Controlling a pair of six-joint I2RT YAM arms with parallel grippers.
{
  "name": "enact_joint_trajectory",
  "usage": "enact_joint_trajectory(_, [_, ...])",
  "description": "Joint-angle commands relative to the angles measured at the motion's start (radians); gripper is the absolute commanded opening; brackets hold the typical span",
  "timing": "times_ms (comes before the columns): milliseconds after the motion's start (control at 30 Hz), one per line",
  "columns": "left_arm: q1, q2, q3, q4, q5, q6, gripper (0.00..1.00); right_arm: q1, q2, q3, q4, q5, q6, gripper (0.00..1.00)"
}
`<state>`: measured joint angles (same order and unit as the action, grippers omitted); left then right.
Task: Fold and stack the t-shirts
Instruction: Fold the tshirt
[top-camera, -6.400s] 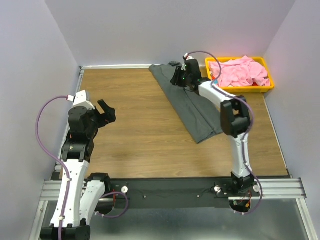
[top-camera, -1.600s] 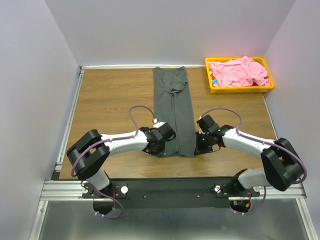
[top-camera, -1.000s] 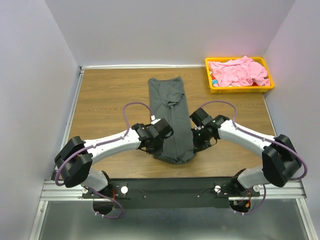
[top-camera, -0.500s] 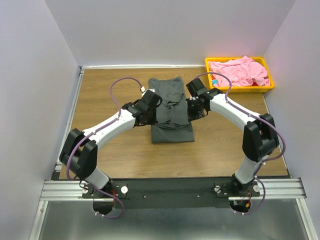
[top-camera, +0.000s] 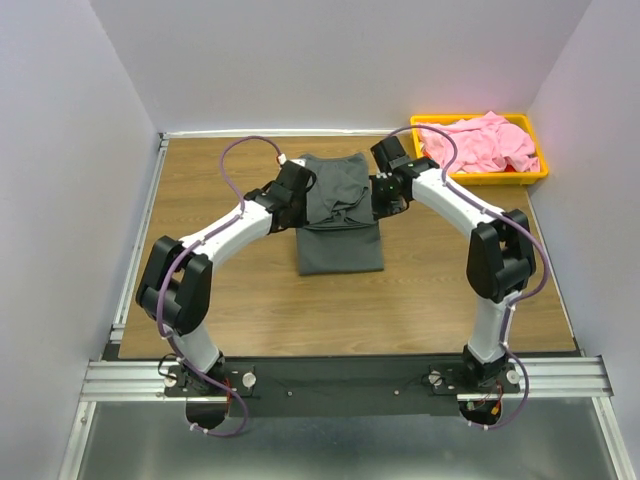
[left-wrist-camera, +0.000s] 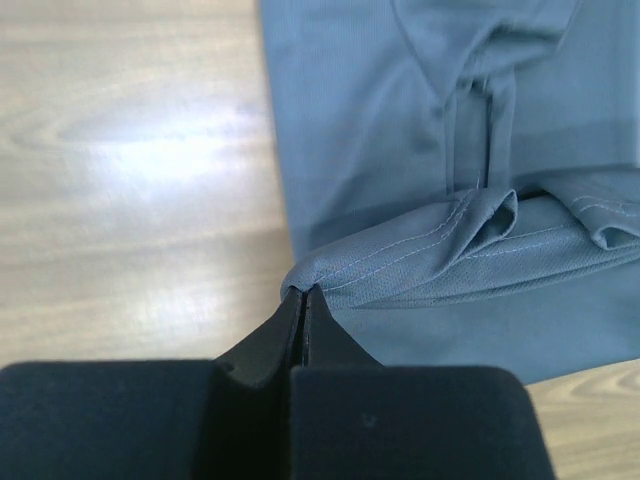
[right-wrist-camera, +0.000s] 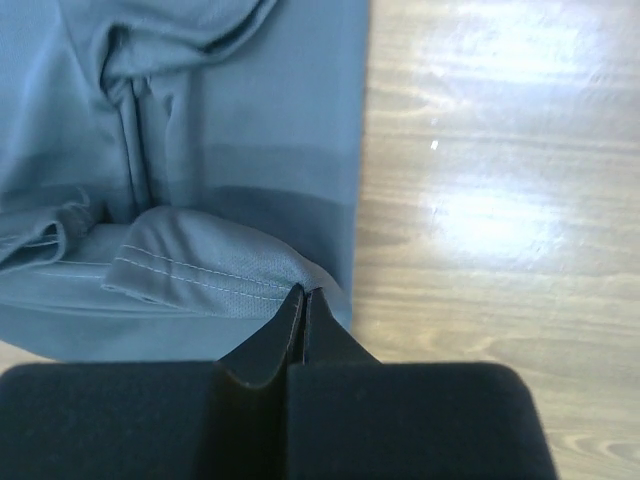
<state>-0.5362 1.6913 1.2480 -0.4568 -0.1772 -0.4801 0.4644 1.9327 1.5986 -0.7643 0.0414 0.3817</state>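
The dark grey t-shirt (top-camera: 338, 215) lies as a narrow folded strip in the middle of the table, its near end doubled over toward the far end. My left gripper (top-camera: 300, 200) is shut on the left corner of that stitched hem (left-wrist-camera: 400, 262), held over the shirt's lower layer (left-wrist-camera: 360, 130). My right gripper (top-camera: 378, 203) is shut on the hem's right corner (right-wrist-camera: 200, 265), with the shirt body (right-wrist-camera: 270, 110) beneath it. The pink t-shirt (top-camera: 478, 142) lies crumpled in the tray at the back right.
The yellow plastic tray (top-camera: 483, 178) sits in the back right corner, just right of my right arm. Bare wooden table (top-camera: 220, 260) spreads left, right and in front of the shirt. Grey walls close in the back and both sides.
Both grippers have carried the shirt's near hem away from the arm bases toward the far end, doubling the strip over. The shirt now looks much shorter.
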Motion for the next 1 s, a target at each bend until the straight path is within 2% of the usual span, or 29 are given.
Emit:
enact_joint_trajectory(0, [0.031,0.024,0.056,0.066,-0.018,0.058,0.00,-0.023,0.037,0.064,-0.003,0.037,-0.021,0.01])
enact_joint_trajectory(533, [0.104,0.177,0.166,0.158,0.010,0.130,0.00,-0.053,0.181,0.208,0.040,0.051,-0.033,0.01])
enact_joint_trajectory(967, [0.122,0.309,0.203,0.242,0.044,0.172,0.00,-0.067,0.267,0.215,0.111,0.083,-0.032,0.01])
